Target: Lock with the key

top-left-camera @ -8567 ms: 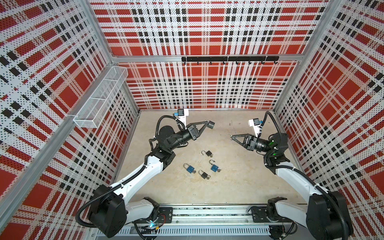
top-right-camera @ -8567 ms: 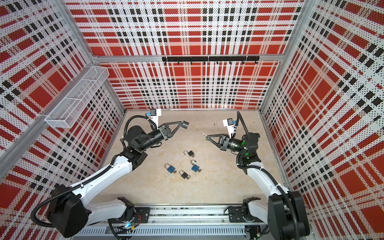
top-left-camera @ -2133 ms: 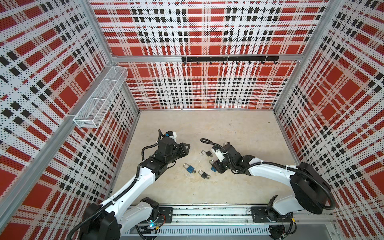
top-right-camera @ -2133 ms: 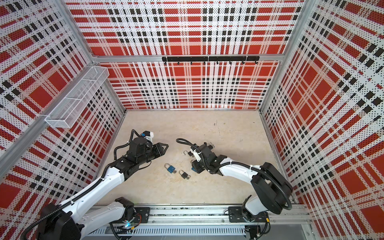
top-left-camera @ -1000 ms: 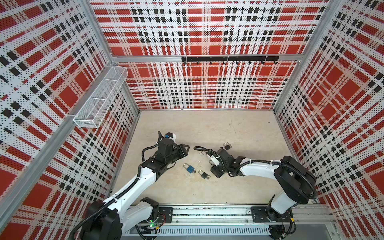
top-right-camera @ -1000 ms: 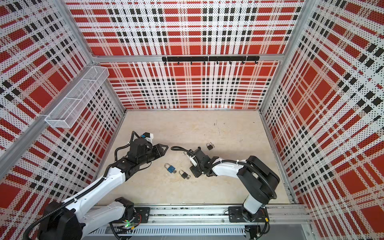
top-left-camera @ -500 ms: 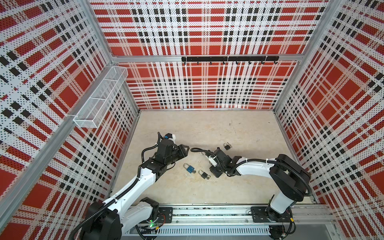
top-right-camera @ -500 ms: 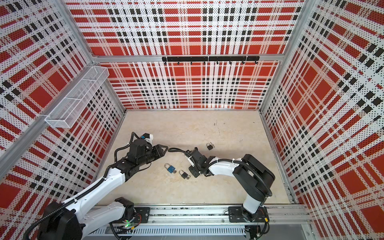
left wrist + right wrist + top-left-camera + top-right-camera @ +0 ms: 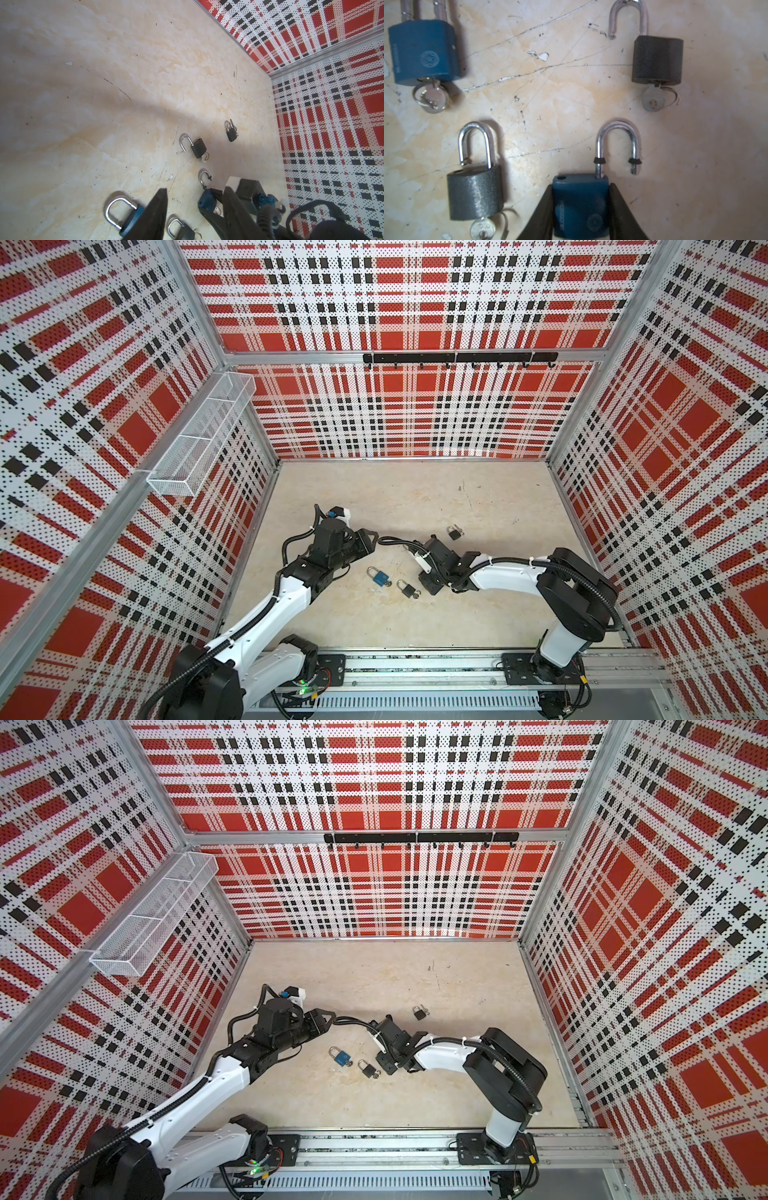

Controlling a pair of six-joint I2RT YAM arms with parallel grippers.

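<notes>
Blue padlock, shackle open, lies near the desk centre, toward its front edge; my right gripper clamps its 2 sides. My left gripper hangs spread and empty nearby.

Blurred, unreadable lettering on blue padlock and key

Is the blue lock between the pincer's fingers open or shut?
Open. The blue padlock has its silver loop lifted, one end out of its hole.
</notes>
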